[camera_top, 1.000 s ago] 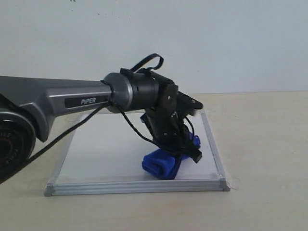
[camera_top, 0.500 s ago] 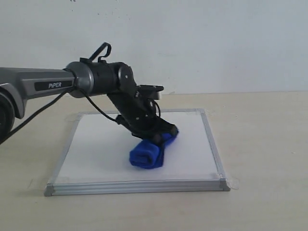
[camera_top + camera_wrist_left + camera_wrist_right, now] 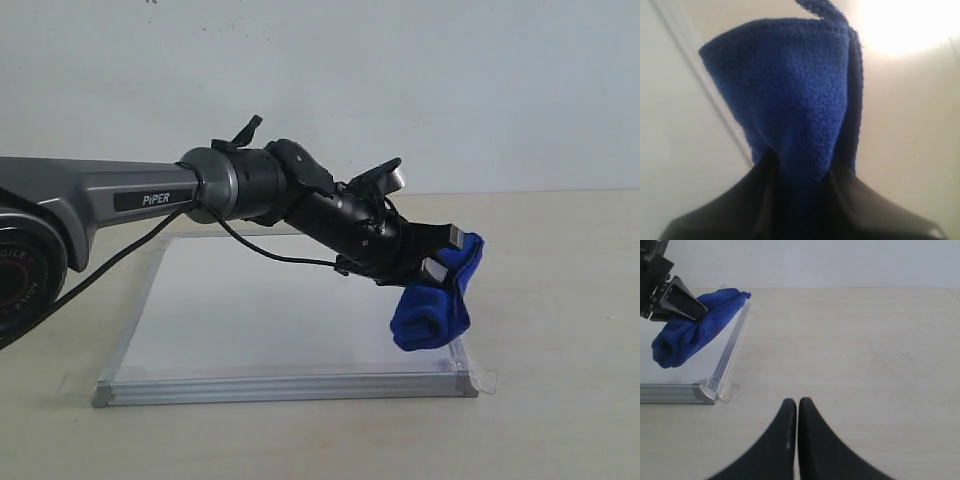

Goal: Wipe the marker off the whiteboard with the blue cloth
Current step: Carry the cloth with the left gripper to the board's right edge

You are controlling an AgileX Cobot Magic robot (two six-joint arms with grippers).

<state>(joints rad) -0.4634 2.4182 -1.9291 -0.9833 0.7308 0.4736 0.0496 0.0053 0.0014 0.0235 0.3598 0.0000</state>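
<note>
The blue cloth [image 3: 432, 310] hangs as a rolled bundle over the right edge of the whiteboard [image 3: 250, 310], lifted at its top end. My left gripper [image 3: 445, 253] is shut on the cloth [image 3: 790, 90], its fingers pinching the upper part [image 3: 800, 172]. From the right wrist view the cloth [image 3: 695, 330] hangs in the air near the board's silver frame [image 3: 730, 352]. I see no red marker line on the visible board surface. My right gripper [image 3: 797, 402] is shut and empty, over bare table to the right of the board's front corner.
The left arm [image 3: 150, 195] with its black cable stretches across the board from the left. Clear tape [image 3: 730, 392] sticks out at the board's front right corner. A white wall stands behind the beige table [image 3: 560, 300].
The left gripper has swung the cloth from the board's front middle to its right edge and raised it, so the bundle now hangs partly off the board.
</note>
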